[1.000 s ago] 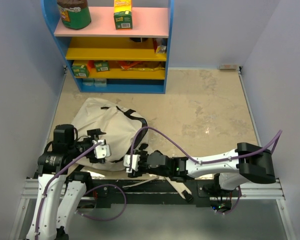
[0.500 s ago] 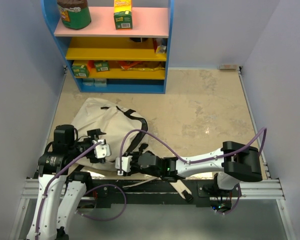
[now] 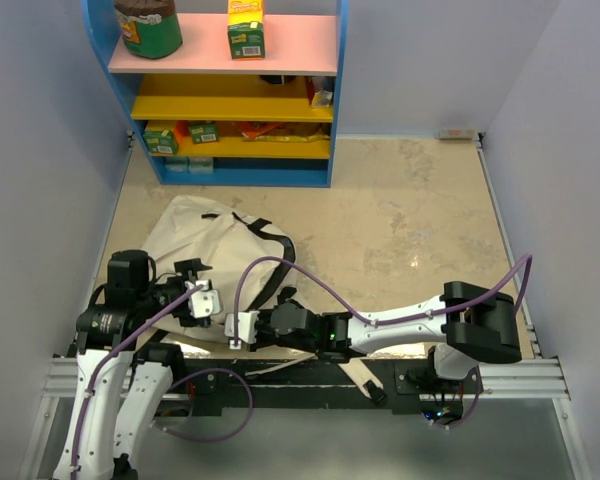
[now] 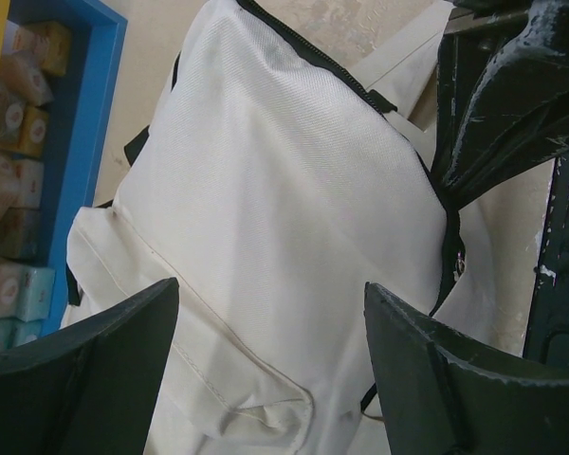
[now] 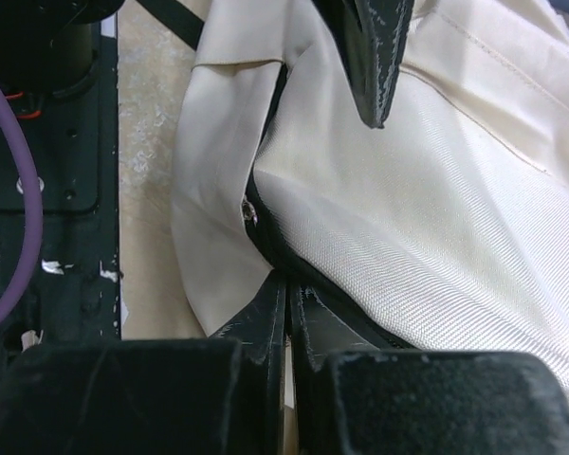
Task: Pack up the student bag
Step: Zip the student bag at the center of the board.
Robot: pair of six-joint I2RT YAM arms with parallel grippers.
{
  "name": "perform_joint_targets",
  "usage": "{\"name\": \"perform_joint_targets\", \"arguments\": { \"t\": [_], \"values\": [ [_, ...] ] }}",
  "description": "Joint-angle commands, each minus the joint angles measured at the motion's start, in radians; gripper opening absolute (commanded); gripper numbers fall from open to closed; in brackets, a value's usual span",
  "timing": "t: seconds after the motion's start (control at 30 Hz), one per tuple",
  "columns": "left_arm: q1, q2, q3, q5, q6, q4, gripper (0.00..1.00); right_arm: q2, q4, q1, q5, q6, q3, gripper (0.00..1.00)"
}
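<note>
The left pincer (image 4: 270,318) is hovering spread; the right pincer (image 5: 286,296) is pinching the student bag (image 5: 436,180) at its six o'clock edge, risking fabric slipping.

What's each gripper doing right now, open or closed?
Left gripper: open, holding nothing.
Right gripper: closed, pinching the bag at its zipper edge.
</note>
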Motion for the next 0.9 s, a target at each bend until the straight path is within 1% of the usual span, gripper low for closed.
{"name": "perform_joint_targets", "arguments": {
  "t": [0.0, 0.13, 0.23, 0.27, 0.43, 0.57, 0.73, 0.87],
  "values": [
    [-0.003, -0.001, 0.004, 0.030, 0.042, -0.013, 0.83, -0.012, -0.015, 0.004, -0.026, 0.026, 0.032, 0.00],
    [-0.003, -0.001, 0.007, 0.032, 0.063, -0.024, 0.83, -0.027, -0.049, 0.004, -0.038, 0.039, 0.029, 0.00],
    [-0.003, 0.002, 0.006, 0.038, 0.114, -0.049, 0.83, -0.056, -0.077, 0.004, -0.038, 0.066, 0.021, 0.00],
    [-0.003, 0.003, 0.004, 0.046, 0.162, -0.064, 0.83, -0.067, -0.081, 0.002, -0.036, 0.075, 0.017, 0.00],
    [-0.003, 0.055, 0.012, 0.107, 0.292, -0.165, 0.82, -0.134, -0.086, 0.002, -0.017, 0.148, -0.018, 0.00],
    [-0.003, 0.105, -0.002, 0.116, 0.413, -0.228, 0.79, -0.162, -0.086, 0.004, -0.006, 0.207, -0.034, 0.00],
    [-0.015, 0.126, -0.022, 0.133, 0.489, -0.248, 0.66, -0.182, -0.091, 0.004, 0.007, 0.250, -0.037, 0.00],
    [-0.044, 0.117, -0.034, 0.155, 0.488, -0.248, 0.57, -0.190, -0.124, 0.002, 0.034, 0.269, -0.034, 0.00]
  ]
}}
